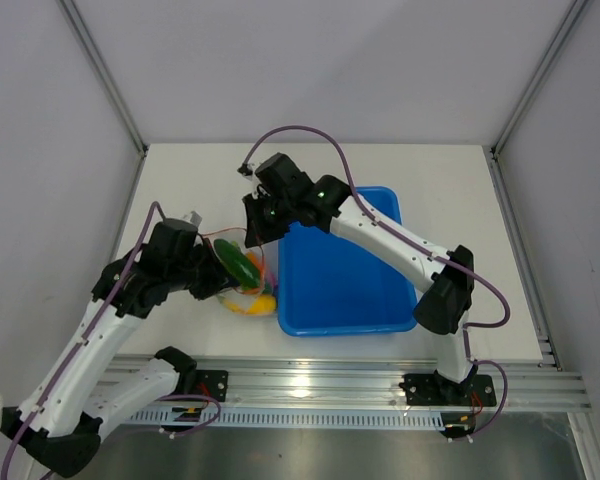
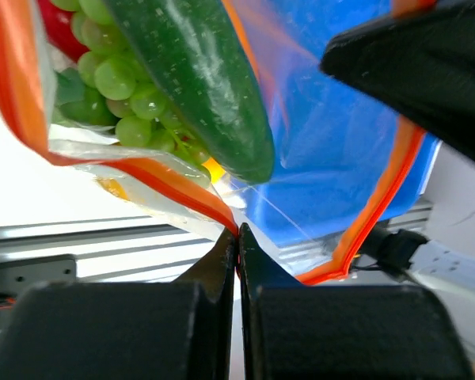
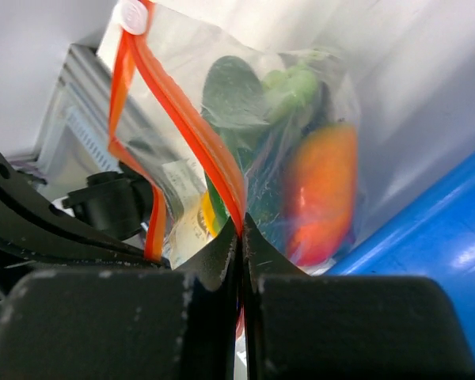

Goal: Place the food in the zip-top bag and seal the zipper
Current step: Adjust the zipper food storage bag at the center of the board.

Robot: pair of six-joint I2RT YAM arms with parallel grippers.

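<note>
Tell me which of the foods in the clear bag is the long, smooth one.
The dark green vegetable, a single long smooth piece; the green grapes beside it are a cluster of small round balls.

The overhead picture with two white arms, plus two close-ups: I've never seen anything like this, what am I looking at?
The overhead view shows two robot arms bolted at the near edge of a white table. The other two pictures come from a small camera on each wrist, looking out along that arm's own pincer. On the table is a blue tub. Left of it, between the arms, is a clear zip-top bag holding toy food: a long green vegetable, green grapes and an orange fruit. The left gripper and the right gripper are each pinched shut on the bag's orange zipper strip.
</note>
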